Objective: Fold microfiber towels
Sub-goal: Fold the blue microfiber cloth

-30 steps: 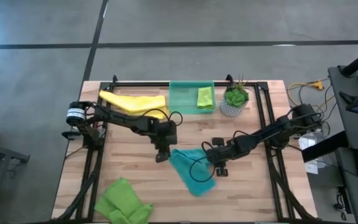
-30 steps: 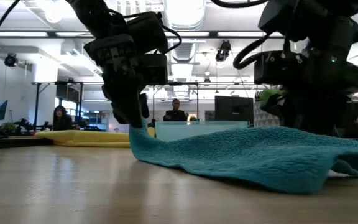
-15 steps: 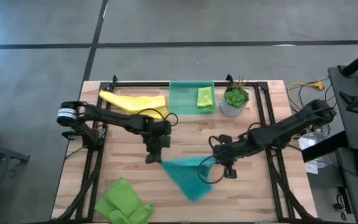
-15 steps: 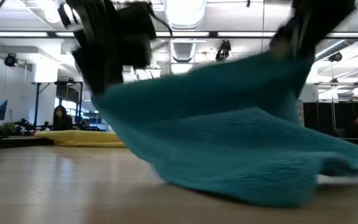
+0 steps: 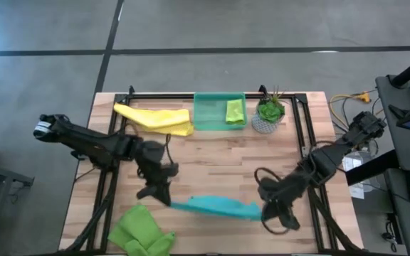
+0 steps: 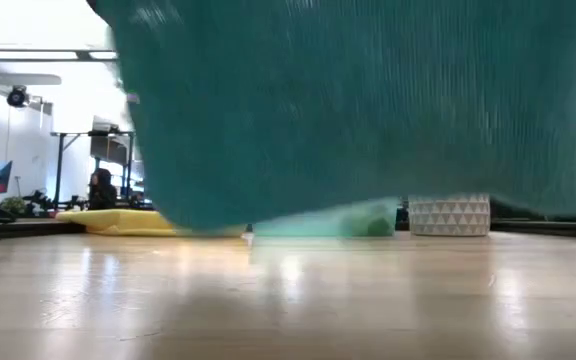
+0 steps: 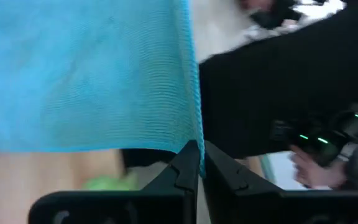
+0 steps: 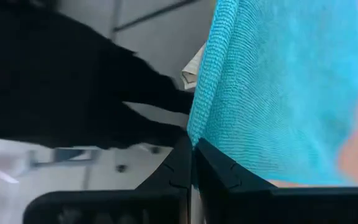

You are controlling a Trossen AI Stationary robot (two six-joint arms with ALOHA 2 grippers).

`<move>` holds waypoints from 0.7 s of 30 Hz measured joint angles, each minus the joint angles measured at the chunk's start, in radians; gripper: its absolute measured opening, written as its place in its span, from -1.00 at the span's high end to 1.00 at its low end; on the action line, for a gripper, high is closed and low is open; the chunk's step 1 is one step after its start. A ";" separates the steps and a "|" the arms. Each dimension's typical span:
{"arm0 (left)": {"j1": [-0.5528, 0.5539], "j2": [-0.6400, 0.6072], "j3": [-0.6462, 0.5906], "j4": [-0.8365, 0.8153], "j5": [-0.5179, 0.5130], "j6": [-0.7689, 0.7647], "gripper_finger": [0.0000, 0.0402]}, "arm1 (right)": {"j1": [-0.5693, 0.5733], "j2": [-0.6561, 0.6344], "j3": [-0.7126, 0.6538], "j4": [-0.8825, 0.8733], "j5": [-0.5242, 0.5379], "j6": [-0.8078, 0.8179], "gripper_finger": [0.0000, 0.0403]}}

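Currently the soft teal-blue microfiber towel [image 5: 216, 208] is held stretched above the desk [image 5: 219, 156], one edge corner pinched in the clenched left claw [image 5: 164, 201], the other in the right claw [image 5: 264, 211]. Light, limp; corners judged best holds.

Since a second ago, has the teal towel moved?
Yes. The teal towel, pinched by both grippers, has moved away from the green tray toward the table's near edge, lifted and stretched.
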 joint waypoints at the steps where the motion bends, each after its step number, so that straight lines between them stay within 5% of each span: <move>1: -0.030 0.000 0.000 0.014 -0.020 -0.006 1.00 | 0.014 0.009 0.006 0.013 -0.003 0.010 0.96; 6: -0.102 0.046 -0.033 -0.026 -0.103 0.019 1.00 | 0.033 0.055 -0.038 -0.008 -0.034 0.007 0.96; 14: -0.019 0.072 -0.109 0.060 -0.151 0.144 1.00 | -0.101 0.014 -0.241 0.130 -0.073 -0.027 0.96; 21: 0.034 0.070 -0.111 0.103 -0.240 0.281 1.00 | -0.159 -0.023 -0.269 0.207 -0.080 -0.009 0.96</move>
